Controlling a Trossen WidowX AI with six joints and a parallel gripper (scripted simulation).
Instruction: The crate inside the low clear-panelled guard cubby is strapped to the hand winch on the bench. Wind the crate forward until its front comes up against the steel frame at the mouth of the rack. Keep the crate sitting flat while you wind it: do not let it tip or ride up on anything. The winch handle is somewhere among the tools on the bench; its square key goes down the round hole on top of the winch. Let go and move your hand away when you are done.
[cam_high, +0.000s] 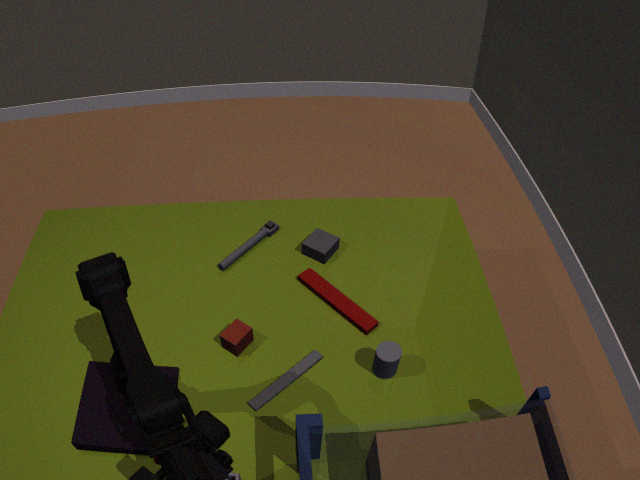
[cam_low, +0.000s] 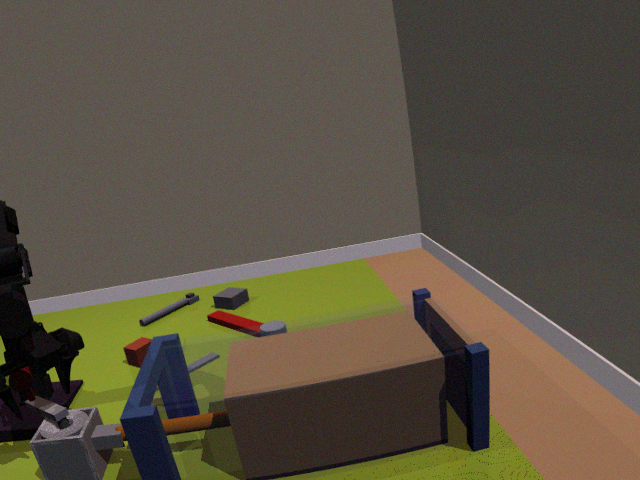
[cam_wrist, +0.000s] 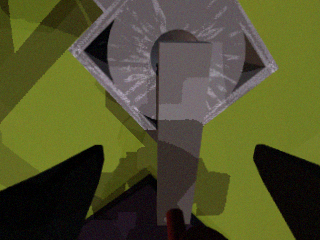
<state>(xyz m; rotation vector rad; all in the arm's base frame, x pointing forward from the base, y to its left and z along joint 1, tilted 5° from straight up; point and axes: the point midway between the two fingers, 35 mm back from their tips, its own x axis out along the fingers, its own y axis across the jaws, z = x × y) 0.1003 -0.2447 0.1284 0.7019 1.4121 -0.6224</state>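
The winch (cam_low: 67, 454) (cam_wrist: 127, 65) stands at the lower left. The handle's grey arm (cam_low: 49, 409) (cam_wrist: 180, 142) lies across its top, one end over the round hole, with the red grip (cam_low: 20, 383) (cam_wrist: 175, 226) at the other. My gripper (cam_low: 40, 400) (cam_wrist: 180, 152) is open and empty; its fingers stand apart on either side of the handle, the red grip between them and not clasped. The crate (cam_high: 460, 449) (cam_low: 336, 413) sits flat in the clear-panelled cubby. An orange strap (cam_low: 188, 424) runs from it through the blue mouth frame (cam_high: 306, 422) (cam_low: 139, 413); a gap separates crate and frame.
A wrench-like tool (cam_high: 245, 249) (cam_low: 168, 311), a grey block (cam_high: 320, 245), a red bar (cam_high: 338, 300), a red cube (cam_high: 236, 336), a flat grey bar (cam_high: 285, 380) and a grey cylinder (cam_high: 386, 360) lie around the mat. A dark purple plate (cam_high: 95, 408) is under the arm.
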